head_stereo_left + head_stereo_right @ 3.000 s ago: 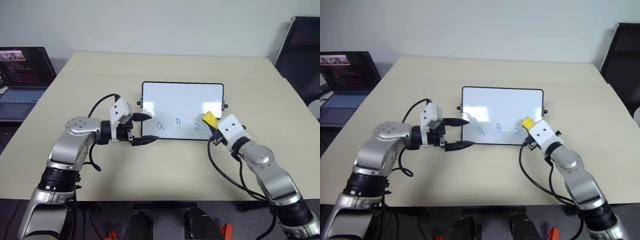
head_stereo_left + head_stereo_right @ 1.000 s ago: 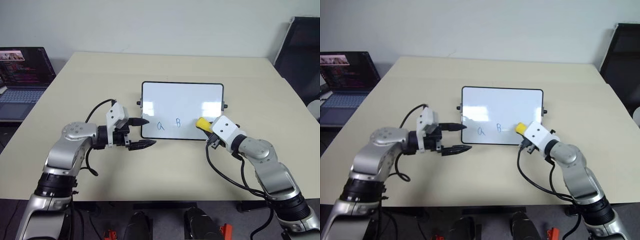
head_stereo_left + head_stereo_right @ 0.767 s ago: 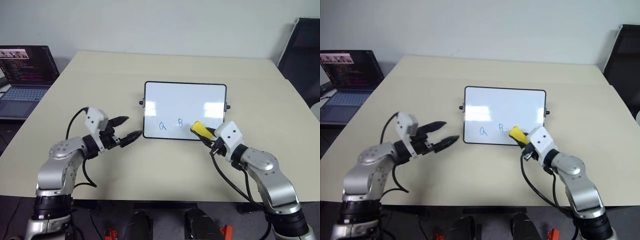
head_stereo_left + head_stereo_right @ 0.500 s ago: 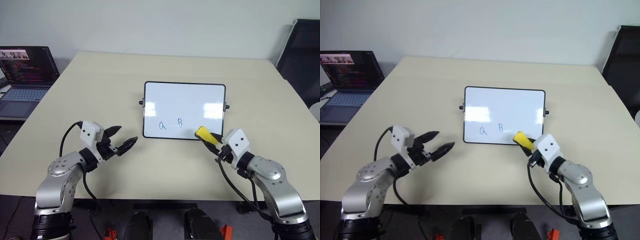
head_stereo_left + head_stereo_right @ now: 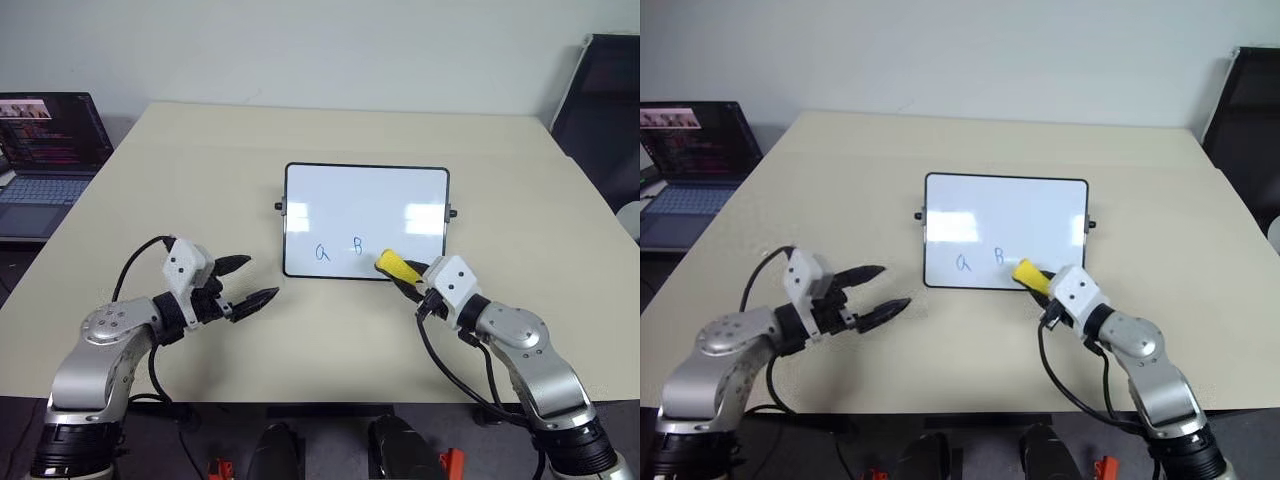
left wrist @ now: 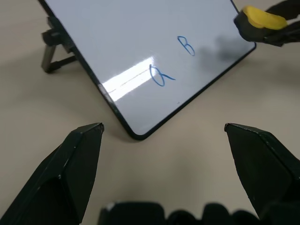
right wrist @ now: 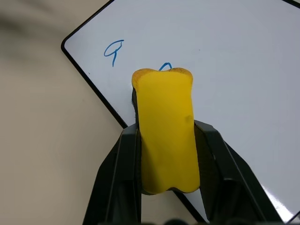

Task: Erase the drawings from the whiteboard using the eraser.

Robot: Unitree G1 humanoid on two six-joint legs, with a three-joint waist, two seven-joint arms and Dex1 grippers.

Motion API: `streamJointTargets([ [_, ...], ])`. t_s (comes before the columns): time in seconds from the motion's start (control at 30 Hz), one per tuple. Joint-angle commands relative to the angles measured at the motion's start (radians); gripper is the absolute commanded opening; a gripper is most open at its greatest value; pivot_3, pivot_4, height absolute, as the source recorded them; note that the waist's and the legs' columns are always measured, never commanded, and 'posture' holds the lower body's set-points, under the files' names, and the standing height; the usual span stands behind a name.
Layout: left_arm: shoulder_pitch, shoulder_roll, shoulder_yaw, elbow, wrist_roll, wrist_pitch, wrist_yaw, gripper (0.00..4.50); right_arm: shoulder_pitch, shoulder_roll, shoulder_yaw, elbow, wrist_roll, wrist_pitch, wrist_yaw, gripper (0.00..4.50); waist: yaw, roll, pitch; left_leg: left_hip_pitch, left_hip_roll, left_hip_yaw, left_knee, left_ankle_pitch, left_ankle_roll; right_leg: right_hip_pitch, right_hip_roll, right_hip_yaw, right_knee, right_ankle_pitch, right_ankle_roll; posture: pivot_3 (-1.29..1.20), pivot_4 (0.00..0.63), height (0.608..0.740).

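We are mid-wipe: our right jaws (image 7: 166, 187) clamp the eraser (image 7: 166, 126), its tip above the whiteboard (image 5: 365, 200) just before the "B" (image 5: 357, 247), with the "a" (image 5: 322, 252) beyond; next we sweep across both drawings, while our left jaws (image 5: 250, 282) stand wide over the desk (image 5: 330, 340) short of the board's corner

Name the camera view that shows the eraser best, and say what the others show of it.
The right wrist view: the eraser is seen close up, its yellow top clamped between the right gripper's fingers over the whiteboard. The eye views show it as a small yellow block at the board's near edge; the left wrist view shows it in a corner.
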Motion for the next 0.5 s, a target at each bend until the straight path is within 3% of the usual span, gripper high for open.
streamJointTargets([
  [0.03, 0.002, 0.033, -0.016, -0.003, 0.015, -0.053, -0.052, 4.50, -0.062, -0.013, 0.039, 0.004, -0.058, -0.030, -0.005, 1.17, -0.002, 0.000, 0.000, 0.000, 0.000, 0.000, 0.000, 0.000, 0.000, 0.000, 0.000, 0.000, 0.000, 0.000, 0.000, 0.00, 0.150, 0.740],
  [0.5, -0.064, 0.087, -0.097, 0.155, 0.081, -0.208, -0.210, 4.50, -0.415, 0.076, 0.213, 0.321, -0.303, -0.036, -0.076, 1.17, -0.001, 0.000, 0.000, -0.001, 0.000, 0.001, 0.000, 0.000, 0.000, -0.002, 0.000, 0.000, 0.001, 0.000, 0.000, 0.00, 0.150, 0.740],
])
